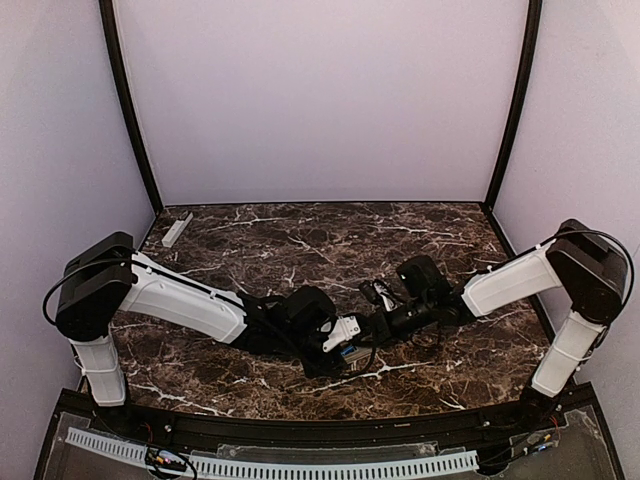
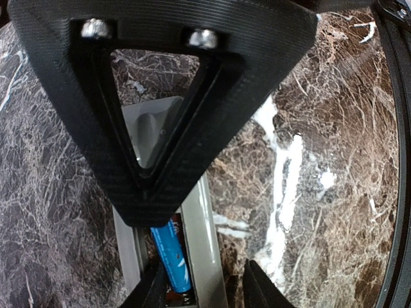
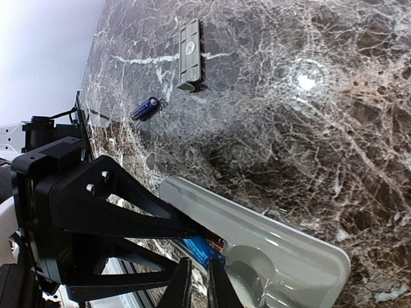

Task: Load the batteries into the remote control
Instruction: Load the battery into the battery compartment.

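The dark brown, white-veined marble tabletop (image 1: 300, 235) carried a narrow grey bar (image 1: 176, 230) at its ten o'clock corner, near the back wall. In the right wrist view a loose blue battery (image 3: 145, 108) lay near that bar, at its seven o'clock. The white remote (image 3: 282, 247) sat just toward six o'clock from the middle.

Your top external camera sits high behind the near edge of the table (image 1: 300, 230) and looks down and forward over all of it, from far. Your left wrist camera looks almost straight down, very near, onto the remote control (image 2: 209, 250) at the lower centre of its frame. Your right wrist camera looks low and slanted across the marble, also near. Both wrist views share the open back of that remote control. The top view shows the same place small, just below centre.
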You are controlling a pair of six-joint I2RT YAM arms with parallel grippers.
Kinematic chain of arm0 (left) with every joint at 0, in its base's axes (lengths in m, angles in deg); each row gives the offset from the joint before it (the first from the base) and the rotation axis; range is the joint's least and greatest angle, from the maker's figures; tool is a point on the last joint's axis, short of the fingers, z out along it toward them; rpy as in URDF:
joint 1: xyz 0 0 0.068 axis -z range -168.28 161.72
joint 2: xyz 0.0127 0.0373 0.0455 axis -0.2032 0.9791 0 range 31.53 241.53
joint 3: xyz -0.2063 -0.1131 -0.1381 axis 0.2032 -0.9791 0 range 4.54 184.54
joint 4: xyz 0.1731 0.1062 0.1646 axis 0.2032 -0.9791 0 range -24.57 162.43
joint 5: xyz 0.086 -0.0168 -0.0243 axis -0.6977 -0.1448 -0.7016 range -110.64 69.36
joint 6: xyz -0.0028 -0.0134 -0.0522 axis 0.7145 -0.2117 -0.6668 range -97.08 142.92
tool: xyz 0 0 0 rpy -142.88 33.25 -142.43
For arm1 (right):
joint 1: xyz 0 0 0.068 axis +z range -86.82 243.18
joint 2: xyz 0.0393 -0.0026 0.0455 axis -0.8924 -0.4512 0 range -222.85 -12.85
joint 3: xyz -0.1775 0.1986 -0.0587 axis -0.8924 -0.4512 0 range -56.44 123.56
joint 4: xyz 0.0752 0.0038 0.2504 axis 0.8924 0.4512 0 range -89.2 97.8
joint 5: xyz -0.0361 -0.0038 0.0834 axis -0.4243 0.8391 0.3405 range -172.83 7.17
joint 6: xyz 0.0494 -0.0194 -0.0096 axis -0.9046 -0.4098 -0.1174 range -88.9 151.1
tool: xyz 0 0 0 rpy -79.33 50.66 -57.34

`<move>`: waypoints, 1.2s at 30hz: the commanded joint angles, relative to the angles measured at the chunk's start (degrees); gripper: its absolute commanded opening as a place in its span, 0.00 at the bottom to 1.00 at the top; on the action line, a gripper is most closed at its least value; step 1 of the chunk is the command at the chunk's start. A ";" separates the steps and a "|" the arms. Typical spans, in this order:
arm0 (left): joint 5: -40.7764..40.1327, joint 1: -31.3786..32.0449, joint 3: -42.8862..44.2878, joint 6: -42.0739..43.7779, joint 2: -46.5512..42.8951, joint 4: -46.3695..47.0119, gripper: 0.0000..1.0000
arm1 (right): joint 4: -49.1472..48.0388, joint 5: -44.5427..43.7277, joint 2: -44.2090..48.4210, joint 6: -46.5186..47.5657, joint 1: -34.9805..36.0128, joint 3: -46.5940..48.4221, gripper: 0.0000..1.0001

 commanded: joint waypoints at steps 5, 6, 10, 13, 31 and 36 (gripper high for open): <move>-0.25 0.32 0.61 -0.61 1.08 -2.85 0.41 | 2.62 -2.38 -0.39 0.81 0.64 1.73 0.11; -0.22 0.32 0.62 -0.58 1.06 -2.85 0.41 | 2.65 -2.34 -0.46 0.81 0.70 1.72 0.11; -0.14 0.32 0.64 -0.58 1.13 -2.87 0.41 | 2.42 -2.03 -0.42 0.70 0.79 1.70 0.16; -0.10 0.32 0.72 -0.63 1.22 -2.90 0.41 | 2.48 -2.37 -0.26 0.94 0.73 1.97 0.13; -0.08 0.32 0.82 -0.80 1.56 -2.90 0.41 | 3.20 -1.86 -1.56 1.24 1.73 2.54 0.06; -0.25 0.36 0.77 -0.80 1.68 -2.79 0.41 | 3.91 -2.01 -3.16 1.41 2.44 3.12 0.04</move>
